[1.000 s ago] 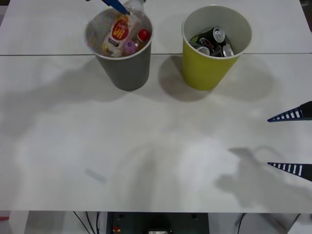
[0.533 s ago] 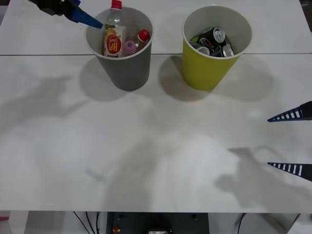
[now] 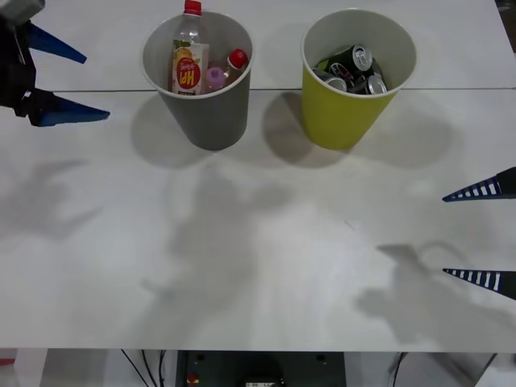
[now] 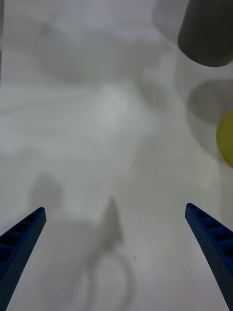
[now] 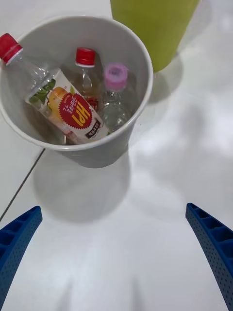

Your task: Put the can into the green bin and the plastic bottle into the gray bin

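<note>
The plastic bottle, its base hidden, leans in the gray bin; the left gripper at upper left and the right gripper at right edge both gape wide.

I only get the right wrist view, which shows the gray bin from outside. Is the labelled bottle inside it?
Observer: Yes. The plastic bottle stands in the gray bin, with its red cap above the rim.
Operator: Where's the left gripper?
Observer: The left gripper is open and empty, to the left of that bin. The right gripper hangs open at the table's right.
Operator: Any cans out?
Observer: The cans I see lie in the green bin.
</note>
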Controlling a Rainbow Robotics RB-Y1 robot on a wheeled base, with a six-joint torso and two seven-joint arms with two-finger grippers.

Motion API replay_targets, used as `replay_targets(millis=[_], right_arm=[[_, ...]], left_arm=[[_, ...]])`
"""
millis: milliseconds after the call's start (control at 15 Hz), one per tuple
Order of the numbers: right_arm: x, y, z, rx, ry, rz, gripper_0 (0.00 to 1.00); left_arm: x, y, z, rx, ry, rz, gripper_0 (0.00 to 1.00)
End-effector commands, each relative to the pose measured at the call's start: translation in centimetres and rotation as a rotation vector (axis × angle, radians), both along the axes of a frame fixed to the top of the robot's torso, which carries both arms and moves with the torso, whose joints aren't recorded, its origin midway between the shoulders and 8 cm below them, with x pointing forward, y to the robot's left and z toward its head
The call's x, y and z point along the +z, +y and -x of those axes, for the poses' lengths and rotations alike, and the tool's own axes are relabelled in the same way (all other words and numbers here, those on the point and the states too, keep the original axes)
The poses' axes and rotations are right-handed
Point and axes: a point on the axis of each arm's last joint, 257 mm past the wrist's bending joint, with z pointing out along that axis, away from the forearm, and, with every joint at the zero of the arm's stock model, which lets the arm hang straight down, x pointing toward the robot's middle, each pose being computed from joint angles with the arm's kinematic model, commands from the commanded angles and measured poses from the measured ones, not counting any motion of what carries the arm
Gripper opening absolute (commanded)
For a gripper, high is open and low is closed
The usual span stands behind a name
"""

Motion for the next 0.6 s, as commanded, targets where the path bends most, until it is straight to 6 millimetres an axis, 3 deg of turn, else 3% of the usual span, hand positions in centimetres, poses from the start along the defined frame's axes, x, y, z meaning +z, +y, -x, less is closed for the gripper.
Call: replay_targets(millis=[67, 600], right_arm=[[0.0, 0.0, 0.0, 0.000, 0.000, 0.000, 1.00], [0.0, 0.0, 0.0, 0.000, 0.000, 0.000, 1.00]], left_arm=[[-2.4, 1.6, 2.3, -0.057, -0.042, -0.059, 1.00], [-7.9, 3.5, 8.4, -0.250, -0.083, -0.135, 1.00]])
